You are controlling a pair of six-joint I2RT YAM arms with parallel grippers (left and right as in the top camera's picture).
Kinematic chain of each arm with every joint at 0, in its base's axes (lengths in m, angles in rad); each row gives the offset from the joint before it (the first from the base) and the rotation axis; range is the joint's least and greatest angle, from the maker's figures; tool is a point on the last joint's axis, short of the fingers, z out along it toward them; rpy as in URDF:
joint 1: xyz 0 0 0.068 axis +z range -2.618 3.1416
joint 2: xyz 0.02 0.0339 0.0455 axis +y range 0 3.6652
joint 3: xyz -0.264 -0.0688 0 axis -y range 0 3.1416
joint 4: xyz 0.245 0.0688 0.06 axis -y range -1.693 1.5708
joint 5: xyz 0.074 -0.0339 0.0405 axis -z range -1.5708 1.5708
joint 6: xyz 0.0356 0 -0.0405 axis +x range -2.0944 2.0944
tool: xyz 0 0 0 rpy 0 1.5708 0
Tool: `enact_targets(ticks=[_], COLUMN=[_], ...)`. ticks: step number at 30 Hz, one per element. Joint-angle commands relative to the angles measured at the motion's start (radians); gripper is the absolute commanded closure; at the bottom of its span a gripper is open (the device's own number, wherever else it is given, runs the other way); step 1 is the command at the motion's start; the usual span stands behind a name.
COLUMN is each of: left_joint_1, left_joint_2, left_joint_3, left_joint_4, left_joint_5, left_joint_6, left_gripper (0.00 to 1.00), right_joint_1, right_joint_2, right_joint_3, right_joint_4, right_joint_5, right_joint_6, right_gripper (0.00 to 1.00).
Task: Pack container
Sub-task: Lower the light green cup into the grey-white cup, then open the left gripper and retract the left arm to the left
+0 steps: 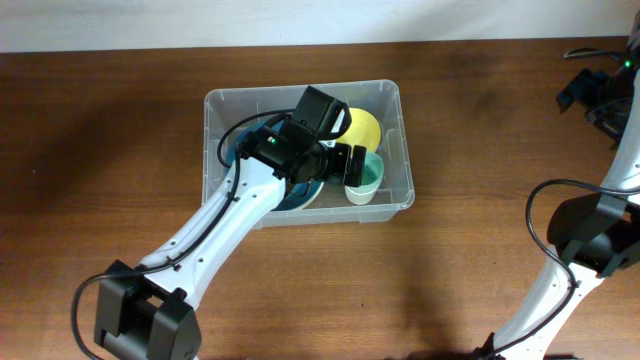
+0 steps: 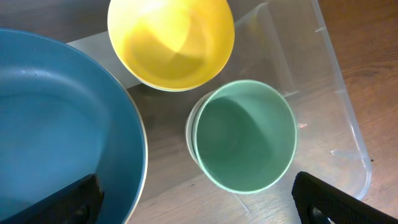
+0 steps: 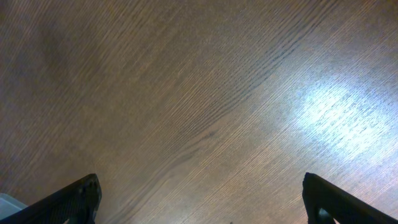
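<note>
The clear plastic container (image 1: 395, 120) stands at the table's middle. Inside it are a yellow bowl (image 1: 365, 127), a mint green cup (image 1: 368, 178) and a blue plate (image 1: 300, 195). My left gripper (image 1: 345, 160) is open above the container's inside, holding nothing. In the left wrist view the yellow bowl (image 2: 171, 40) lies at the top, the green cup (image 2: 242, 135) in the middle and the blue plate (image 2: 59, 124) at the left, with the container wall (image 2: 348, 118) at the right. My right gripper (image 3: 199, 199) is open over bare wood, at the far right in the overhead view (image 1: 595, 95).
The brown wooden table (image 1: 100, 150) surrounds the container. The right arm's base (image 1: 590, 235) stands at the bottom edge, right of centre. A pale corner (image 3: 7, 202) shows at the right wrist view's lower left.
</note>
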Motion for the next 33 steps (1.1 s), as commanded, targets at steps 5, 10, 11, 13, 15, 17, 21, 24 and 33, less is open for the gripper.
enact_targets(ticks=[5,10,11,13,15,17,21,24,33], left_joint_1=[0.135,0.273,0.299,0.343,0.373,0.392,0.403,0.403,0.403], left_joint_2=[-0.072,-0.176,-0.193,-0.214,-0.220,-0.219,-0.218,-0.218,-0.217], left_joint_3=[0.064,0.064,0.064,0.064,0.064,0.063,0.063,0.063,0.063], left_joint_4=[-0.126,-0.263,-0.290,-0.326,-0.352,-0.361,-0.361,-0.361,-0.402], left_joint_5=[0.012,0.006,0.006,0.006,0.006,0.006,0.006,0.006,0.006], left_joint_6=[0.009,0.008,0.008,0.008,0.008,0.008,0.008,0.008,0.114], left_gripper=[0.01,0.00,0.01,0.01,0.01,0.01,0.00,0.01,0.01], right_joint_1=[-0.005,-0.005,-0.005,-0.005,-0.005,-0.005,-0.005,-0.005,-0.005], right_joint_2=[-0.002,-0.002,-0.002,-0.002,-0.002,-0.002,-0.002,-0.002,-0.002], right_joint_3=[-0.005,-0.005,-0.005,-0.005,-0.005,-0.005,-0.005,-0.005,-0.005], right_joint_4=[-0.002,-0.002,-0.002,-0.002,-0.002,-0.002,-0.002,-0.002,-0.002], right_joint_5=[0.002,0.002,0.002,0.002,0.002,0.002,0.002,0.002,0.002], right_joint_6=[0.008,0.008,0.008,0.008,0.008,0.008,0.008,0.008,0.008], right_gripper=[0.01,0.01,0.01,0.01,0.01,0.01,0.01,0.01,0.01])
